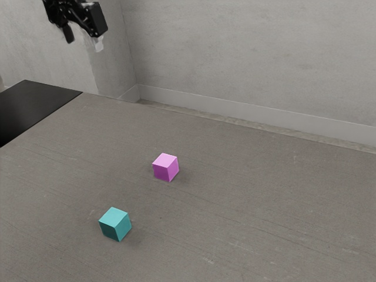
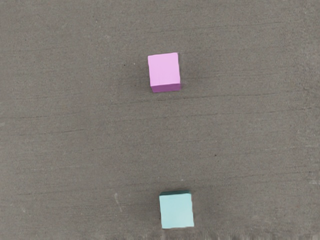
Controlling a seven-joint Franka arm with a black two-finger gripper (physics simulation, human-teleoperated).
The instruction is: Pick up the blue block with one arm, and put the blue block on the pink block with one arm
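The gripper [image 1: 82, 30] is a blocky black unit, matte, with hard angular edges and a few faint glints along its casing. At its lower end hangs a small pale grey piece [image 1: 98, 43], perhaps a pad or a fitting; hard to say from here. The housing behind it is black too.

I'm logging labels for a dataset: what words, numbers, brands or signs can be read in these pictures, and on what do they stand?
None can be read.
The blue block and the pink block have plain faces in both views.
The table, the wall and the gripper carry no text, label, number or sign.
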